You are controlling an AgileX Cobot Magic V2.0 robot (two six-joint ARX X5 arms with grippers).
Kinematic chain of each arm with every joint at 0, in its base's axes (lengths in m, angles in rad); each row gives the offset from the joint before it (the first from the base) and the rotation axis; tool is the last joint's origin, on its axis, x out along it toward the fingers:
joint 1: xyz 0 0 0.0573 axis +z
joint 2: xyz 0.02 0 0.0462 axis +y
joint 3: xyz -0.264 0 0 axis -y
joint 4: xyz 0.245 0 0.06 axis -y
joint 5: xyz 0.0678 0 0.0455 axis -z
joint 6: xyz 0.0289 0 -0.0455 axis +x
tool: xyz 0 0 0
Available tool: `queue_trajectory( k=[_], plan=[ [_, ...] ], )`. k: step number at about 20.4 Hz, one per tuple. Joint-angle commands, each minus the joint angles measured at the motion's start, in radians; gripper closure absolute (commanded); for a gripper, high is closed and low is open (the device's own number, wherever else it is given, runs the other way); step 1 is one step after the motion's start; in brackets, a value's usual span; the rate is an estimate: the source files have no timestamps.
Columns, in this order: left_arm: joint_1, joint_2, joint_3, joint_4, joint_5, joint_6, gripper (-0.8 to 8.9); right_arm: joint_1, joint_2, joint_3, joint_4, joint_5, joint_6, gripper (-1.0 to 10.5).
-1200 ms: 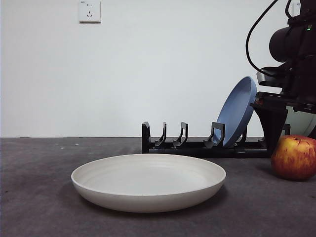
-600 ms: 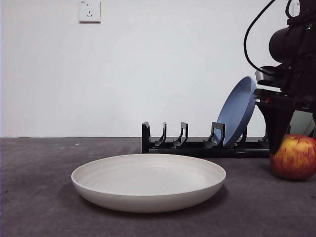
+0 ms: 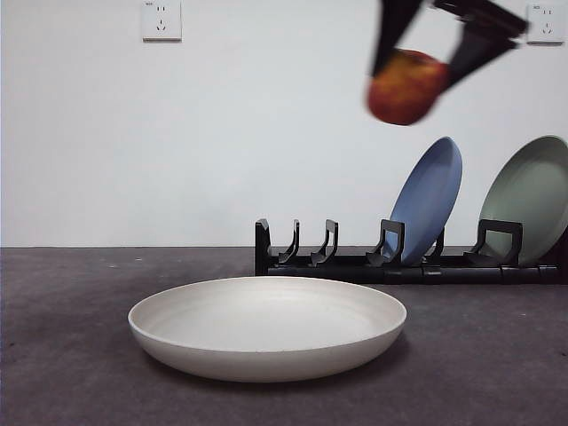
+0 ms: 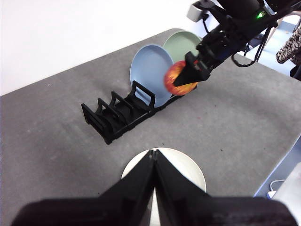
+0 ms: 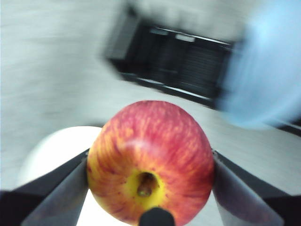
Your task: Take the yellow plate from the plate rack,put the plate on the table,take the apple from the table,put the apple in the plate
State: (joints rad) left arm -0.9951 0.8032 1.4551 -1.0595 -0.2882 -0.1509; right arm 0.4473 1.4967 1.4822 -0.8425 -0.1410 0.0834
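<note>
The cream yellow plate [image 3: 266, 327] lies flat on the dark grey table [image 3: 71, 355]; it also shows in the left wrist view [image 4: 188, 165] and the right wrist view [image 5: 56, 155]. My right gripper [image 3: 426, 62] is shut on the red and yellow apple [image 3: 406, 86] and holds it high in the air, above the black plate rack [image 3: 355, 262]. The apple fills the right wrist view [image 5: 150, 160] and shows in the left wrist view [image 4: 180, 78]. My left gripper [image 4: 153, 155] is shut and empty, held well back from the plate.
A blue plate [image 3: 429, 200] and a pale green plate [image 3: 531, 200] lean in the rack's right-hand slots. Its left slots [image 3: 306, 244] stand empty. A white wall lies behind the table.
My right gripper has lifted the apple off the table at the right and carried it up and leftward. The plate has not moved.
</note>
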Motion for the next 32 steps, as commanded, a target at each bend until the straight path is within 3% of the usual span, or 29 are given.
queue_trajectory(
  k=[1,7,12,19,32],
  plan=[
    [0.003,-0.002,-0.002,-0.002,0.000,-0.002,8.22,0.093,0.035,0.002,0.039,0.016,0.031,9.6],
    [0.003,-0.002,-0.002,-0.002,0.001,-0.002,8.22,0.261,0.203,0.001,0.040,0.059,0.045,9.6],
    [0.003,-0.002,-0.002,-0.002,0.001,-0.002,8.22,0.325,0.323,-0.035,0.024,0.094,0.045,9.6],
    [0.003,-0.002,-0.002,-0.024,0.000,-0.003,8.22,0.339,0.365,-0.122,0.084,0.096,0.056,9.6],
    [0.003,-0.002,-0.002,-0.024,0.000,-0.003,8.22,0.339,0.369,-0.126,0.071,0.065,0.071,9.6]
  ],
)
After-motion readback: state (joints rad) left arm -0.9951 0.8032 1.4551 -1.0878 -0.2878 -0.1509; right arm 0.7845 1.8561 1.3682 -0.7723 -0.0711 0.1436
